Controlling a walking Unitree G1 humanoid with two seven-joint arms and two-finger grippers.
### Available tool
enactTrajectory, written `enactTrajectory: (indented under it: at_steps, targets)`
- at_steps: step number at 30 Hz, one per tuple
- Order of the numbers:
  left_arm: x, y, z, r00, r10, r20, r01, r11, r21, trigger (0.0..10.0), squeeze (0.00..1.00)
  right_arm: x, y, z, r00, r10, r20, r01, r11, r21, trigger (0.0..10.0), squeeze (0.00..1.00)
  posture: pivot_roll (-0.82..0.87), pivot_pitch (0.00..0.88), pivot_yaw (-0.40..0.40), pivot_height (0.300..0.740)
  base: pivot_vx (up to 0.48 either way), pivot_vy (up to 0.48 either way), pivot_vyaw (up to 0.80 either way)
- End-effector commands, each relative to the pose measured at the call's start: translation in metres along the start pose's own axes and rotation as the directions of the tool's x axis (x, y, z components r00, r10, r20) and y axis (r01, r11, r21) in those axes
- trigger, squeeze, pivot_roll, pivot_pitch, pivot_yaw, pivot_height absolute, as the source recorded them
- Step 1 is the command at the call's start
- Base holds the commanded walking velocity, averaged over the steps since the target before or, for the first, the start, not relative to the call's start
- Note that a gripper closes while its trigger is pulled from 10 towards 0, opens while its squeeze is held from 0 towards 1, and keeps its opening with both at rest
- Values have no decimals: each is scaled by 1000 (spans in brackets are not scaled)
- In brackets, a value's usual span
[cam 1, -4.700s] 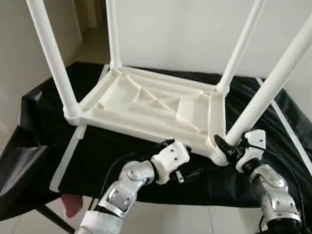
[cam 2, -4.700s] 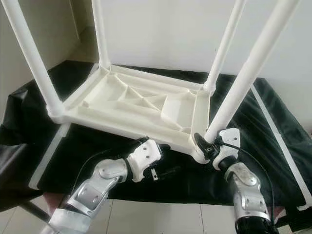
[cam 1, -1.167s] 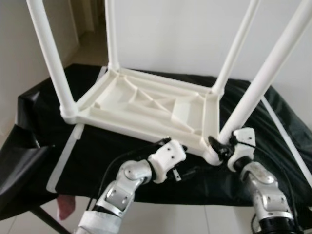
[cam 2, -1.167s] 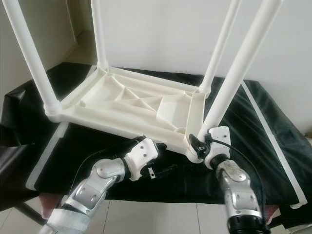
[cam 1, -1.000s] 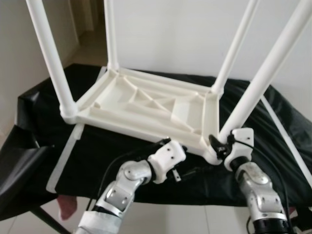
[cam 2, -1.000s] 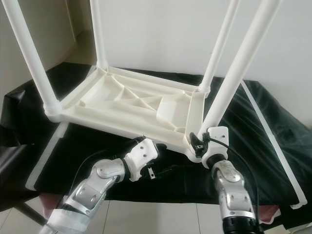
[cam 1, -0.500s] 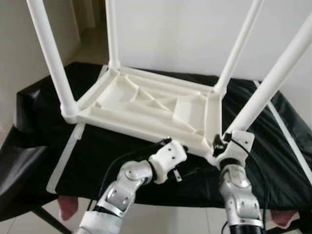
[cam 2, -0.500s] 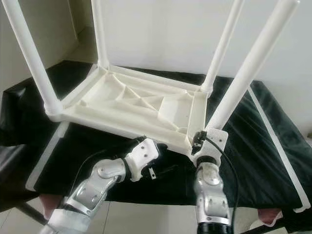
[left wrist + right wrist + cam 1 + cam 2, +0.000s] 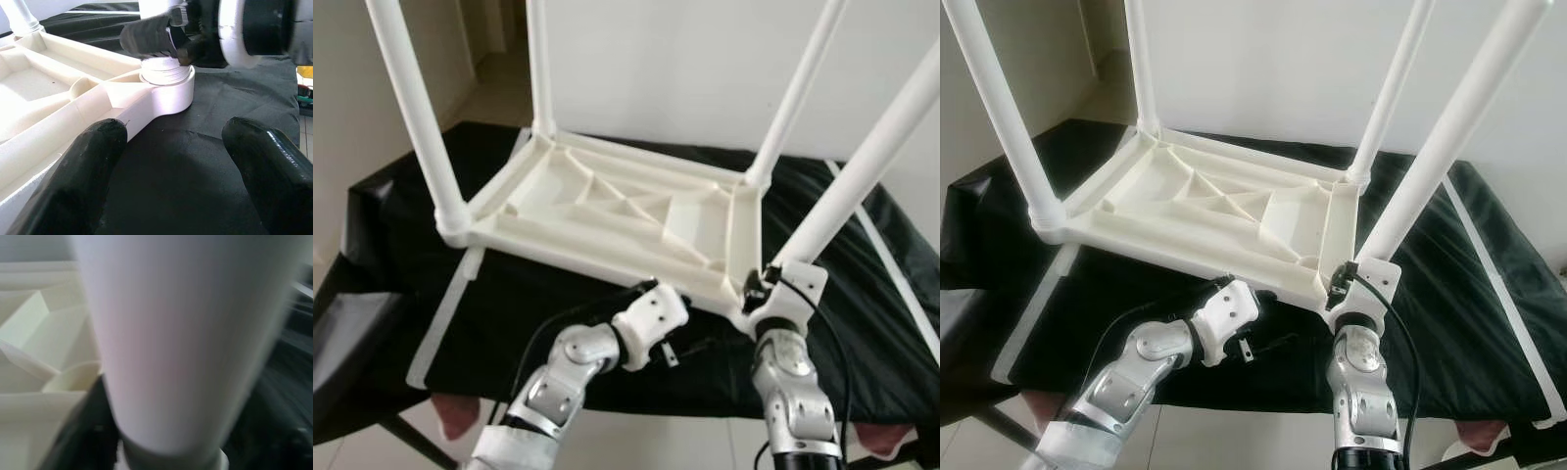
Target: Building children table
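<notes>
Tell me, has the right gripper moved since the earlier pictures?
Yes. The right gripper stays at the base of the near-right table leg, but its wrist and forearm have swung from the robot's right to straight below that corner.

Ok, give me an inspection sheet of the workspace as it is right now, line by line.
Surface: black cloth over a table, white strips lying on it.
Job's things: white children's table upside down, four legs up; near right leg seated in its corner socket.
Clutter: nothing seen.
Grippers: right gripper at the base of the near right leg; left gripper just above the cloth beside the tabletop's near edge, fingers open, holding nothing.
Cables: black cables run along both wrists.
Surroundings: white wall behind, tiled floor below.
</notes>
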State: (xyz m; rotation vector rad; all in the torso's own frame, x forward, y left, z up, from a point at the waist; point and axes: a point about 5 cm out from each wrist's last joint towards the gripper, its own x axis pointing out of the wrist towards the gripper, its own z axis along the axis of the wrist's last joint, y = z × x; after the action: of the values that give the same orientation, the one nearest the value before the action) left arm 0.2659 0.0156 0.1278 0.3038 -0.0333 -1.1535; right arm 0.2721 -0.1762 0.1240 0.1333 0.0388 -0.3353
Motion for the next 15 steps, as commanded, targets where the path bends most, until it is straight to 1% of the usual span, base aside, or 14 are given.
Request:
enactTrajectory:
  at_steps: [1, 2, 4, 5, 8, 9, 10, 11, 14, 15]
  targets:
    - [0, 1, 1, 998, 58, -4, -58, 998, 17, 10000, 0, -3, -1, 0, 999, 32, -1, -32, 999, 23, 10000, 1000, -3, 0, -70, 740, 0, 0, 0]
    - [0, 1, 1, 998, 58, -4, -58, 998, 17, 10000, 0, -3, -1, 0, 999, 32, -1, -32, 999, 23, 10000, 1000, -3, 0, -70, 740, 0, 0, 0]
    - [0, 2, 2, 998, 66, 3, -66, 998, 6, 10000, 0, -5, -5, 2, 997, 81, 13, -81, 997, 4, 10000, 1000, 1, 0, -79, 740, 0, 0, 0]
    - [0, 2, 2, 998, 66, 3, -66, 998, 6, 10000, 0, -5, -5, 2, 997, 81, 13, -81, 997, 4, 10000, 1000, 1, 0, -79, 740, 0, 0, 0]
    - [0, 3, 3, 997, 74, 8, -74, 997, 6, 10000, 0, -6, -14, 3, 987, 161, 17, -161, 987, -19, 10000, 1000, 4, 0, -83, 740, 0, 0, 0]
    - [0, 3, 3, 997, 74, 8, -74, 997, 6, 10000, 0, -6, -14, 3, 987, 161, 17, -161, 987, -19, 10000, 1000, 4, 0, -83, 740, 0, 0, 0]
    - [0, 3, 3, 997, 75, 9, -75, 997, 6, 10000, 0, -6, -16, 4, 983, 185, 16, -185, 982, -26, 10000, 1000, 3, 0, -83, 740, 0, 0, 0]
    - [0, 3, 3, 997, 75, 9, -75, 997, 6, 10000, 0, -6, -20, 5, 979, 205, 20, -204, 978, -41, 10000, 1000, 2, 0, -82, 740, 0, 0, 0]
    - [0, 3, 3, 997, 73, 8, -73, 997, 5, 10000, 0, -5, -24, 6, 975, 223, 23, -221, 974, -55, 10000, 1000, 2, 0, -82, 740, 0, 0, 0]
    - [0, 3, 3, 997, 72, 9, -72, 997, 5, 10000, 0, -4, -27, 6, 968, 248, 27, -246, 966, -78, 10000, 1000, 1, 0, -79, 740, 0, 0, 0]
